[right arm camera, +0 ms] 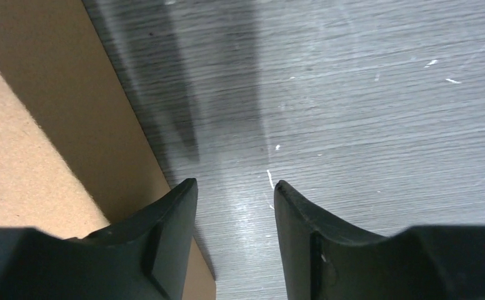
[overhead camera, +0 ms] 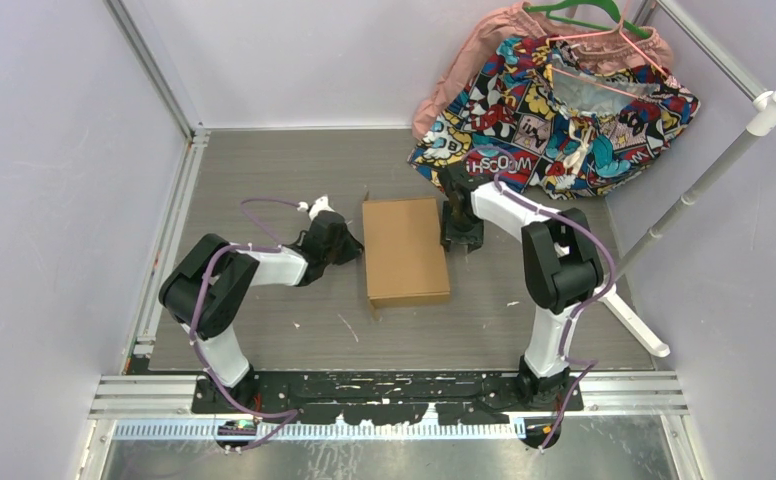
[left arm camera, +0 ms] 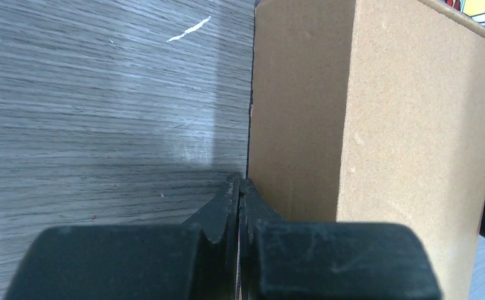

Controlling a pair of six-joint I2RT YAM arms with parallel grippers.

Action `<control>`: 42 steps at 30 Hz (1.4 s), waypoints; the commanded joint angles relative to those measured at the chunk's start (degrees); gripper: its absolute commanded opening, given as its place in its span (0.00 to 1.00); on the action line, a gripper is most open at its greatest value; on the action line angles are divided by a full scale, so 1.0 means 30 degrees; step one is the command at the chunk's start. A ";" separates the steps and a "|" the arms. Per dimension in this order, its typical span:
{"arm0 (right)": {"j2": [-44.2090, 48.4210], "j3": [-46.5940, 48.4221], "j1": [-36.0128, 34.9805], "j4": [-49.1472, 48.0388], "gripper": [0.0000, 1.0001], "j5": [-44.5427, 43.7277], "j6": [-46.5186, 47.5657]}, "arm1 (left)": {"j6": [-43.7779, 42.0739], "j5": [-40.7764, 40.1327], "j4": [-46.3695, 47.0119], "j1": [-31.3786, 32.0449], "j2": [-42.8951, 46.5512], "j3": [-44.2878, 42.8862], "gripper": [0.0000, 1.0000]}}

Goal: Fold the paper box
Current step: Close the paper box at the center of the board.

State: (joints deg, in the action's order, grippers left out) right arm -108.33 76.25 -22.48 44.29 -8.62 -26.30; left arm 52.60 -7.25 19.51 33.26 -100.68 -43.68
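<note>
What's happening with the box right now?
The box sits closed up in the middle of the table and looks folded. The left gripper is shut, its tips at the foot of the box's left wall. The right gripper is open beside the right wall, with only bare table between its fingers. Neither arm grips the box.

Only legible text: upside-down white comic lettering, roughly "WOOOSH", on the comic-print cloth (overhead camera: 505,163) at the table's far right.
</note>
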 commanded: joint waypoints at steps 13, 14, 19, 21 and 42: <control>0.2901 -0.0225 0.0758 -0.0740 0.57 -0.2347 -0.0641 | 0.0279 0.1639 0.0460 -0.0190 -0.0045 0.0498 0.00; 0.2777 -0.0181 0.0759 -0.0670 0.57 -0.2232 -0.0637 | 0.0279 0.1652 0.0469 -0.0213 -0.0028 0.0498 0.00; 0.2321 -0.0380 0.0763 -0.0835 0.56 -0.1548 -0.0608 | 0.0336 0.1802 0.0492 -0.0217 0.0009 0.0412 0.00; 0.2164 -0.0381 0.0755 -0.0835 0.56 -0.1426 -0.0616 | 0.0338 0.1900 0.0459 -0.0225 0.0014 0.0341 0.00; 0.0797 -0.0482 -0.1401 -0.2277 0.53 0.1825 -0.0782 | -0.0326 0.2266 -0.0731 -0.0231 -0.0130 -0.0392 0.04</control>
State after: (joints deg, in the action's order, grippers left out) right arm -104.18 74.00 -23.66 41.19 -7.86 -27.33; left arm 53.01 -2.15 19.05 32.03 -100.73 -43.72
